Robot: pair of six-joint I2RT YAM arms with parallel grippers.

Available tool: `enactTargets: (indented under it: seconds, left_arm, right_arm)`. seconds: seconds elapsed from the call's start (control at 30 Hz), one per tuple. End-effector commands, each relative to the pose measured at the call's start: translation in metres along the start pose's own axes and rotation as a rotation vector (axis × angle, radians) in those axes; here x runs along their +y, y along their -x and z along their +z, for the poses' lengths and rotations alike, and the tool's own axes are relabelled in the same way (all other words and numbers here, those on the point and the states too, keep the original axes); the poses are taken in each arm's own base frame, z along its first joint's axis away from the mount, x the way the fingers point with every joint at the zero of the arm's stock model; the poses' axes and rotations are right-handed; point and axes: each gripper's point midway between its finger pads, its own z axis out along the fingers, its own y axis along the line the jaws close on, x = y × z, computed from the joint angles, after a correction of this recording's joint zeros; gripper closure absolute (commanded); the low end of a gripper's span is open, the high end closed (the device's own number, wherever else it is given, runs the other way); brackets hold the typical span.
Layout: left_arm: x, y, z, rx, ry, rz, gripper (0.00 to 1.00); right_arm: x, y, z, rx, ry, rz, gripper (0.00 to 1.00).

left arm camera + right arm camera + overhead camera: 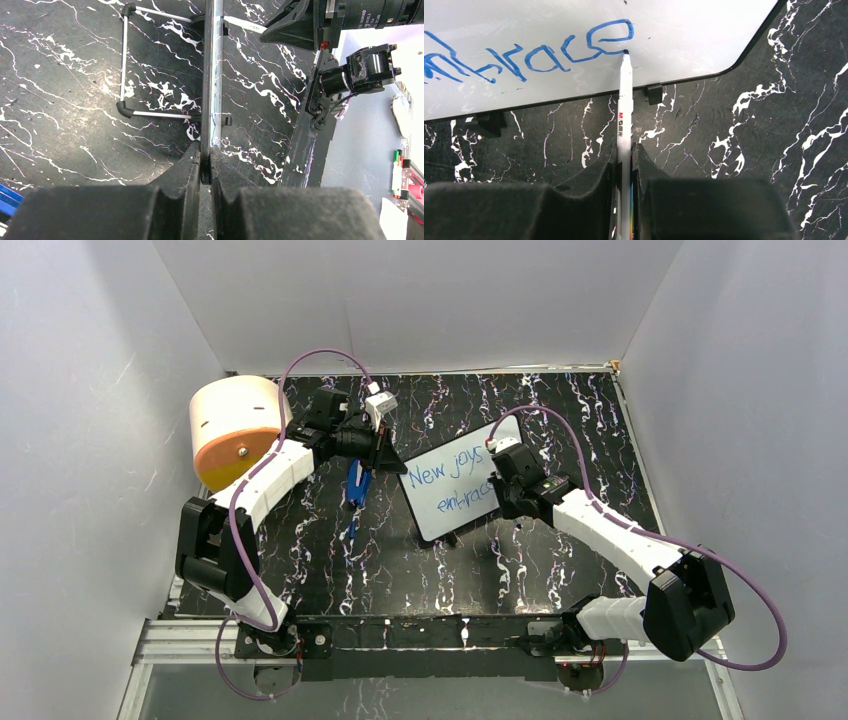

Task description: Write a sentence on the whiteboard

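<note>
**A:** Pinching the edge of the small white rectangular whiteboard [450, 490] with its thin black frame, your left gripper [206, 160] has both jaws pressed tight on that rim. The board sits mid-frame in the top view, apparently propped up off the black marbled table [560, 420].

**B:** And your right gripper [624, 155] is clamped on the slim white marker [625, 110]. Its tip touches the board just under the final "e" of the blue handwritten sentence [549, 52], upper centre of the right wrist view.

**A:** What could bite you here?

**B:** Pressure. The left hold is only a narrow bite on the frame, so if you lean on the tip, I'd expect the board to twist or tip back.

**A:** And the ink?

**B:** Drag sideways as you lift and you'll likely leave a stray tail after "embrace", or smear fresh letters. You're also gripping the marker well back from its tip, so it could pivot between the jaws.
</note>
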Motion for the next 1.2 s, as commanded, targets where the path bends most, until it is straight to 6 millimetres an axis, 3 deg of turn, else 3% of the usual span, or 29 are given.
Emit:
enactTargets:
  seconds: [0.0, 0.4, 1.0, 1.17]
  left_arm:
    - [0.007, -0.01, 0.0, 0.042, 0.03, 0.008, 1.0]
    - [0.007, -0.011, 0.0, 0.042, 0.033, 0.008, 1.0]
    - [0.007, -0.011, 0.0, 0.043, 0.032, 0.007, 1.0]
    - [0.008, -0.009, -0.001, 0.04, 0.045, 0.011, 1.0]
  right_arm:
    - [-0.006, 0.022, -0.002, -0.082, -0.039, 0.036, 1.0]
    - [-0.014, 0.024, -0.013, -0.108, -0.049, 0.05, 1.0]
    - [-0.009, 0.023, 0.006, -0.079, -0.016, 0.044, 1.0]
    - [-0.013, 0.028, -0.009, -0.116, -0.022, 0.052, 1.0]
